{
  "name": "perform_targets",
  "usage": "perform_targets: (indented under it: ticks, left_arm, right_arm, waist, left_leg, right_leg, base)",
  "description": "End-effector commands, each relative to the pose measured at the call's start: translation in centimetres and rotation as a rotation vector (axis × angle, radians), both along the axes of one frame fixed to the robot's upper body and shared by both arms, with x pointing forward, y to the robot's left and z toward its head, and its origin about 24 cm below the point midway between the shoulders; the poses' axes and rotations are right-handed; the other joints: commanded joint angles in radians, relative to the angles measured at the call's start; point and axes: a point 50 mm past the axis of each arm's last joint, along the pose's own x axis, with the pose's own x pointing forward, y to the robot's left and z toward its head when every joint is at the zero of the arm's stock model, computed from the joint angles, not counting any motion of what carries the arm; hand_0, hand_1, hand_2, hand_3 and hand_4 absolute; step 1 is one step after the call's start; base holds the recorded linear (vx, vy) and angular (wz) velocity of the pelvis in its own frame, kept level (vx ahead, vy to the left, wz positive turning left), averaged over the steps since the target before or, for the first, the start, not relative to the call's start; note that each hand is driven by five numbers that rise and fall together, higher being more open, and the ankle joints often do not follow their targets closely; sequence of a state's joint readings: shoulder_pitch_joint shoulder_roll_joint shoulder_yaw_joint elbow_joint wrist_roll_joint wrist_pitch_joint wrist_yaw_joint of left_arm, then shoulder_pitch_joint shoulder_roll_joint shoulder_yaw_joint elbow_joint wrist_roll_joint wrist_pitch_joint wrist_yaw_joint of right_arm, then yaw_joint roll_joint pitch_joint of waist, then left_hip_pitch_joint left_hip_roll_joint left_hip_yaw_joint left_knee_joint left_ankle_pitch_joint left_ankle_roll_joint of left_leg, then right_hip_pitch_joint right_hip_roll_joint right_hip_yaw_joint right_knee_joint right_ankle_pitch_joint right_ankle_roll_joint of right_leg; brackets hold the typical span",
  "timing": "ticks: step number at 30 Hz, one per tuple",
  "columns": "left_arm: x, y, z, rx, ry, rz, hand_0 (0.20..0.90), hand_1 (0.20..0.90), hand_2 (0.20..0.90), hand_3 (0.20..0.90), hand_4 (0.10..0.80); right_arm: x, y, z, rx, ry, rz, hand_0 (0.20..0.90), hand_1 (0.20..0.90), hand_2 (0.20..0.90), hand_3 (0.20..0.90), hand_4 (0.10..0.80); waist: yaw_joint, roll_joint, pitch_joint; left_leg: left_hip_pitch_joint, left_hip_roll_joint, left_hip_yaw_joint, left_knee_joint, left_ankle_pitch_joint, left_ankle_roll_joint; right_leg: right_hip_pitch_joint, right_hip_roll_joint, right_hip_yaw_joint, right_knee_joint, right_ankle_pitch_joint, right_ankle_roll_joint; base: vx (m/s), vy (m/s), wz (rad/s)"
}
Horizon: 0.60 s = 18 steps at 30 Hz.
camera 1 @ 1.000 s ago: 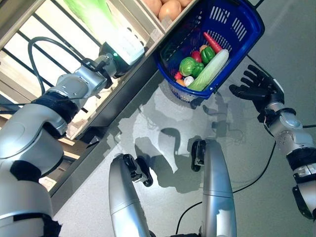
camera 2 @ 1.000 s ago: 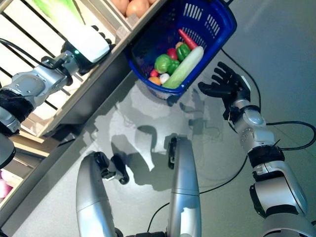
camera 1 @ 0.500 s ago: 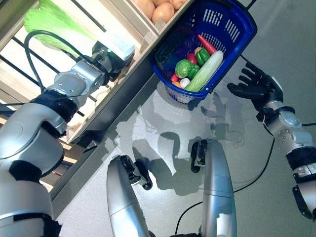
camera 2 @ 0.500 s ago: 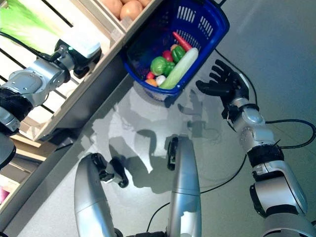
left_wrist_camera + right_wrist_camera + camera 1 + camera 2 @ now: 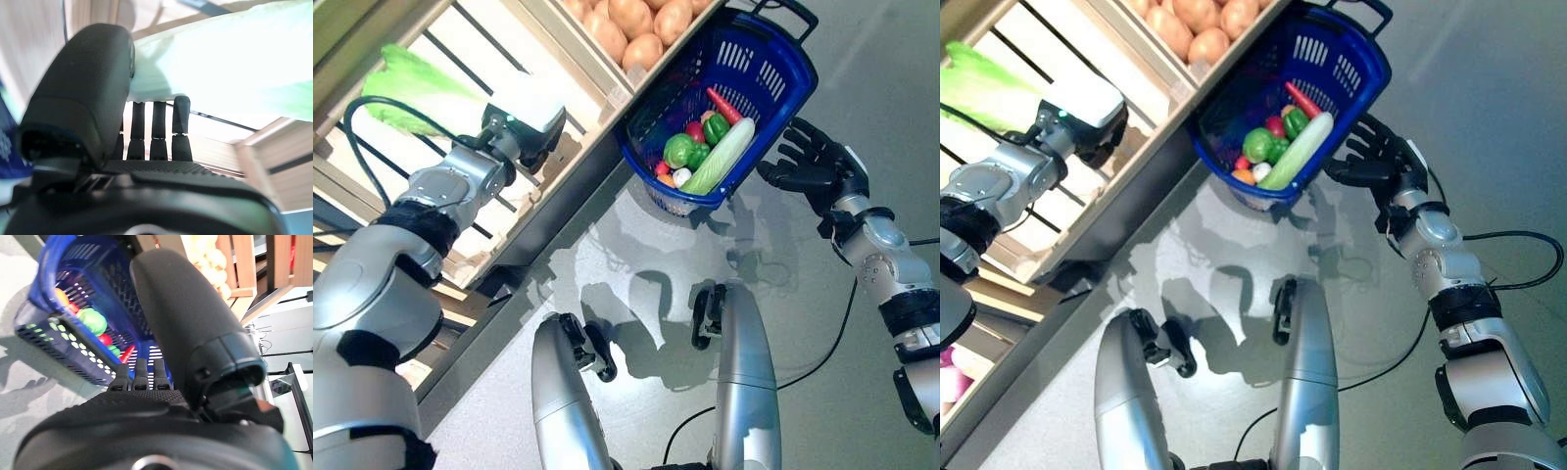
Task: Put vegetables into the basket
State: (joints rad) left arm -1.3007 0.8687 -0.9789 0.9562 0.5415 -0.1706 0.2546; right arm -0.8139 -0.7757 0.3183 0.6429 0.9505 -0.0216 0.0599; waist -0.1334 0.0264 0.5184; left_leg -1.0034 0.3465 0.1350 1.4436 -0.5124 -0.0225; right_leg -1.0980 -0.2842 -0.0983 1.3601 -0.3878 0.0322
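The blue basket is above the floor, by the stand. In it lie a long pale green vegetable, a green pepper, a red chilli and small red, white and orange pieces. My right hand is open, fingers straight, right beside the basket's rim; its wrist view shows the hand and the basket. My left hand reaches onto the stand's slatted shelf. Its partly curled fingers lie against a pale green leafy cabbage, seen in the left eye view too.
The wooden stand with slatted shelves and crates runs along the left and top, its dark base reaching the grey floor. A crate of round tan vegetables sits just above the basket. Open floor lies to the right.
My right hand has moved closer to the basket's rim. The whole view has shifted, so more of the shelf and cabbage shows. My left hand stays by the cabbage.
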Motion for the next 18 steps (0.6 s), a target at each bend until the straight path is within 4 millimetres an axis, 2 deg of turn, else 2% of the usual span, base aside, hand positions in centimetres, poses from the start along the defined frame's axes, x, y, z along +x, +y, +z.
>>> perform_targets:
  ticks: [1,5,14,18]
  left_arm:
    - [-1.9,3.5,4.5,-0.227,-0.266,0.014,0.300,0.300,0.300,0.300,0.400]
    - [-3.1,3.0,4.3,-0.552,-0.408,-0.191,0.300,0.300,0.300,0.300,0.400]
    - [-5.7,1.0,2.4,-0.924,-0.568,-0.536,0.300,0.300,0.300,0.300,0.400]
    - [-6.7,-0.3,2.5,-1.093,-0.580,-0.686,0.300,0.300,0.300,0.300,0.400]
  right_arm:
    - [0.0,0.8,1.7,0.096,-0.148,0.062,0.900,0.900,0.900,0.900,0.800]
    - [-0.2,1.7,0.2,0.071,-0.139,0.098,0.900,0.900,0.900,0.900,0.800]
    - [-0.5,5.2,-1.5,-0.018,-0.143,0.186,0.900,0.900,0.900,0.900,0.800]
    - [-0.7,6.8,-1.4,-0.115,-0.189,0.223,0.900,0.900,0.900,0.900,0.800]
  waist:
    - [-0.002,-0.018,-0.100]
    - [0.019,-0.018,-0.123]
    - [0.058,-0.021,-0.152]
    - [0.071,-0.022,-0.165]
  left_leg:
    - [0.004,0.009,-0.068,-0.192,0.165,-0.068]
    - [0.084,-0.008,-0.054,-0.259,0.178,-0.067]
    - [0.182,-0.045,-0.051,-0.347,0.187,-0.064]
    - [0.220,-0.063,-0.052,-0.380,0.187,-0.062]
  right_leg:
    - [0.140,-0.104,0.022,-0.113,0.060,0.068]
    - [0.214,-0.096,0.005,-0.167,0.055,0.056]
    - [0.302,-0.081,-0.021,-0.221,0.039,0.038]
    - [0.338,-0.074,-0.031,-0.241,0.030,0.034]
  base:
    - [0.045,0.001,-0.02]
    - [0.052,-0.013,0.00]
    - [0.010,-0.011,0.02]
    - [0.025,-0.039,0.11]
